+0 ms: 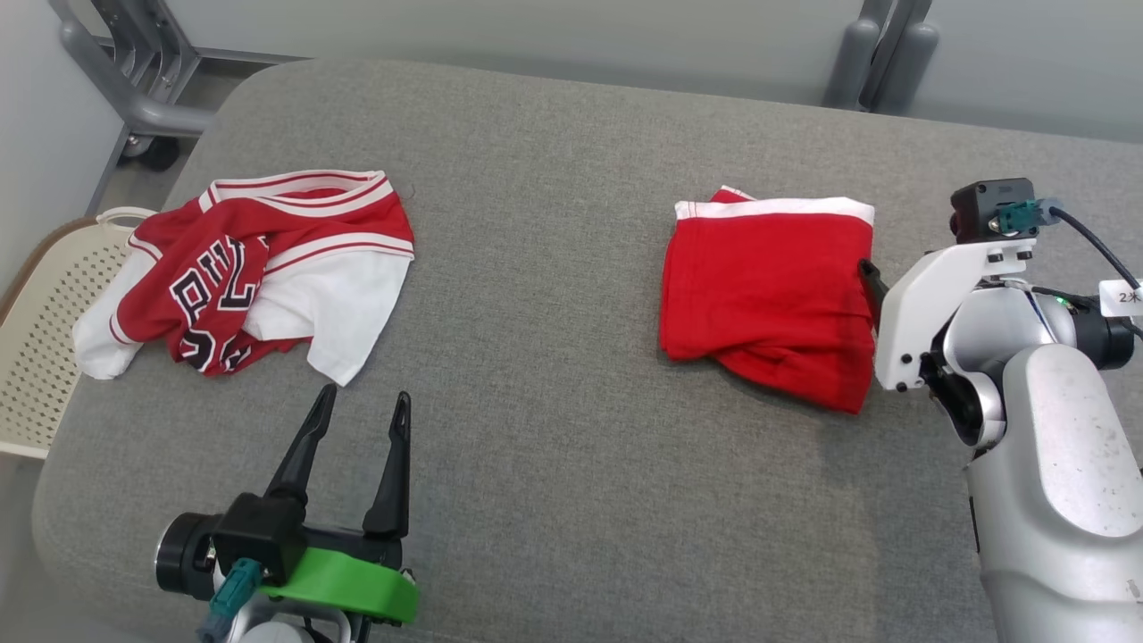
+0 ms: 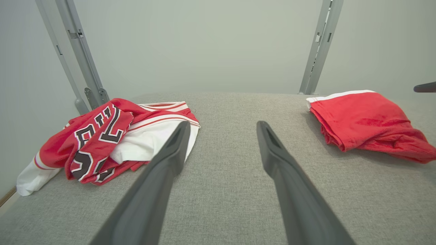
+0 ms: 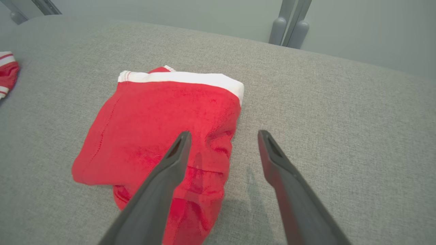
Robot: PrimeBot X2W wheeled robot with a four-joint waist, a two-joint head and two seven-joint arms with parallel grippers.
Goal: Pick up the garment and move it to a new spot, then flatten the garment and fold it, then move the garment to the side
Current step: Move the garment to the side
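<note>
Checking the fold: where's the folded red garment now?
Head view: the folded red garment lies on the right side of the grey cushion, its right edge by the open right gripper.

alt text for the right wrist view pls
A folded red garment with a white band lies on a grey padded surface. The right tool hangs open over its near edge, one dark finger above the cloth, the other above bare padding. A scrap of red and white jersey shows at the left edge.
</note>
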